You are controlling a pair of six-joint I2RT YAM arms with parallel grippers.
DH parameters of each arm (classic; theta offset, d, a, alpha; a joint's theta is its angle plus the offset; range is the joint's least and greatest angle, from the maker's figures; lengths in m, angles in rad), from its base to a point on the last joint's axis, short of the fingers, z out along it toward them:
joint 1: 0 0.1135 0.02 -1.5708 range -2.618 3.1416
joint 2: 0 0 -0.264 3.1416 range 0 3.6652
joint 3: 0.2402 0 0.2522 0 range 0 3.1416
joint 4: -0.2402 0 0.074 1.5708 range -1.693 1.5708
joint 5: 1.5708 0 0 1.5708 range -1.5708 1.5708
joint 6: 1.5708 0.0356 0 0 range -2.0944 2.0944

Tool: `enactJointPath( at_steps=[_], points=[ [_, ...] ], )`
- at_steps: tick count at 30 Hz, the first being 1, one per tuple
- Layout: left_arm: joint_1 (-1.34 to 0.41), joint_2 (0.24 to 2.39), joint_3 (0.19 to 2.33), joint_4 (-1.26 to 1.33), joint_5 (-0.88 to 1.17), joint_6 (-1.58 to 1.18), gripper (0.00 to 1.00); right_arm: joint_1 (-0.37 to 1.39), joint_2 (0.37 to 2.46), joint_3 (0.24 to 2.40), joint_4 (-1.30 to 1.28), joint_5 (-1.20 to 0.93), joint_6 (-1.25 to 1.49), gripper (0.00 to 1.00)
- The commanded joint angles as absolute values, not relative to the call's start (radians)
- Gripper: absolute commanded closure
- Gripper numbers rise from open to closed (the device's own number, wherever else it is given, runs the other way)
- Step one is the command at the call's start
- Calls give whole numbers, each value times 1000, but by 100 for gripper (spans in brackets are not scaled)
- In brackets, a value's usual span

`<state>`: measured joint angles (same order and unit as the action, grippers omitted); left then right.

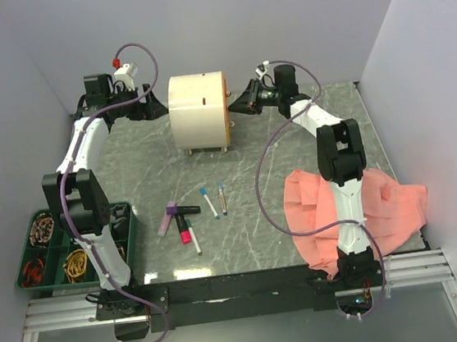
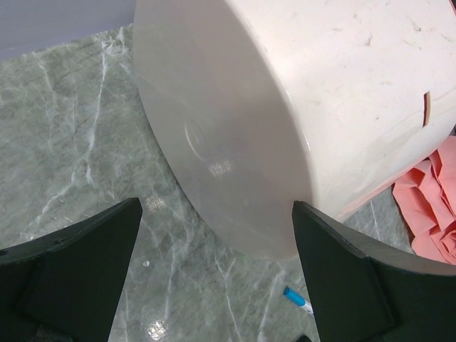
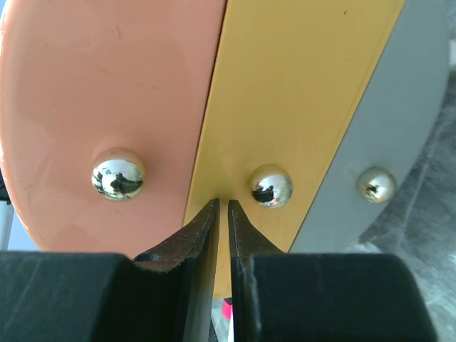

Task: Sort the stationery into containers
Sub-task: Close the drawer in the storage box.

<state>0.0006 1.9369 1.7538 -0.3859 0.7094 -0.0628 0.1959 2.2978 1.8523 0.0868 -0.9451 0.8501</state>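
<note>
Nothing is sorted: pens [image 1: 191,216] are lying mid-tabletop [image 1: 146,168], the right gripper [image 3: 221,206], jaws all but closed and empty, is pointing at the shut drawer [image 3: 299,92], and the left gripper [image 2: 216,214], jaws open, is flanking the cabinet [image 2: 235,135].

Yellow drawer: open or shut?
Shut: the yellow drawer lies flush with the salmon front and grey front beside it; the right gripper, jaws closed, sits beside its knob, not gripping it.

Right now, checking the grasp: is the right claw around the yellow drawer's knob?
No, the right claw sits closed beside the knob.
</note>
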Motion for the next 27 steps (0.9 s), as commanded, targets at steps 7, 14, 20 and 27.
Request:
enactJointPath(
  at_steps=[7,14,20,27],
  points=[
    [-25,1891,1749,-387,701,-43,4,207,2293,1893,104,-943,853,71],
    [-3,1865,1741,-413,601,-11,1,94,2237,1794,229,-1032,908,46],
    [54,1852,1735,-436,589,32,1,78,2232,1784,402,-1121,1074,42],
    [55,1844,1721,-456,577,49,1,100,2258,1830,449,-1120,1132,43]
  ],
)
